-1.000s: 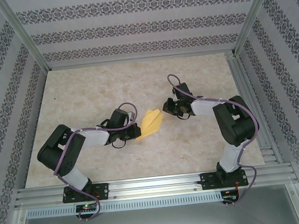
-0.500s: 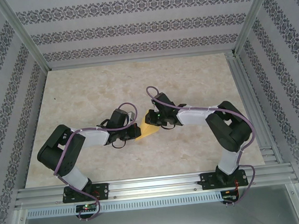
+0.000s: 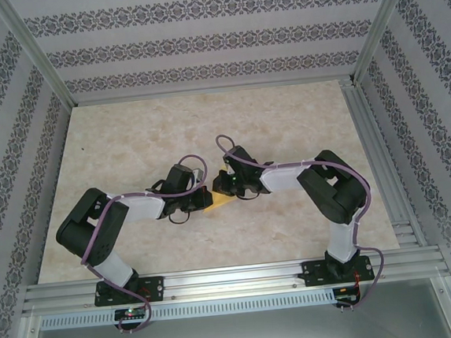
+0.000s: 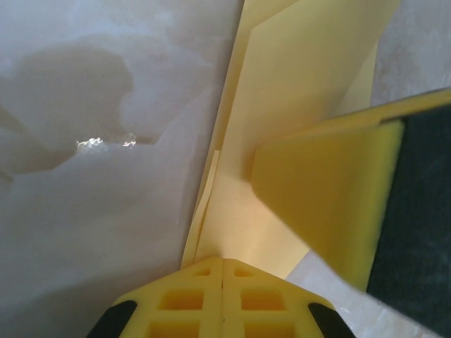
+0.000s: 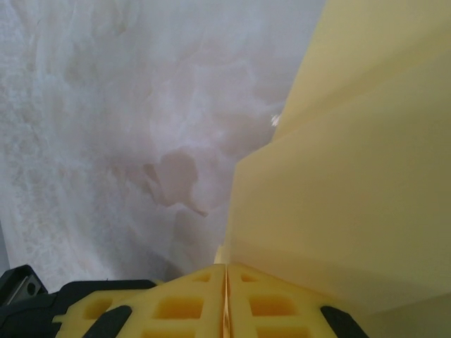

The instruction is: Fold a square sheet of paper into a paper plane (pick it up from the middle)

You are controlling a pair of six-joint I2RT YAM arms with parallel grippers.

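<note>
The yellow-orange paper plane (image 3: 222, 202) is a folded sheet with lengthwise creases, mostly covered by the two grippers in the top view. My left gripper (image 3: 206, 197) is shut on its near-left end; in the left wrist view the closed jaws (image 4: 223, 264) pinch the paper (image 4: 296, 98), and a yellow finger (image 4: 324, 204) of the right gripper rests on the folded layers. My right gripper (image 3: 228, 186) meets it from the right. In the right wrist view the shut jaws (image 5: 225, 271) clamp the paper's edge (image 5: 352, 176), which rises to the right.
The marbled beige tabletop (image 3: 144, 136) lies all around the grippers. Aluminium rails (image 3: 235, 279) run along the near edge and right side. Patterned walls enclose the back and both sides.
The right arm swung left from a spot apart from the paper and closed on its right side. The left gripper stayed put, holding the paper, which is now mostly covered.
</note>
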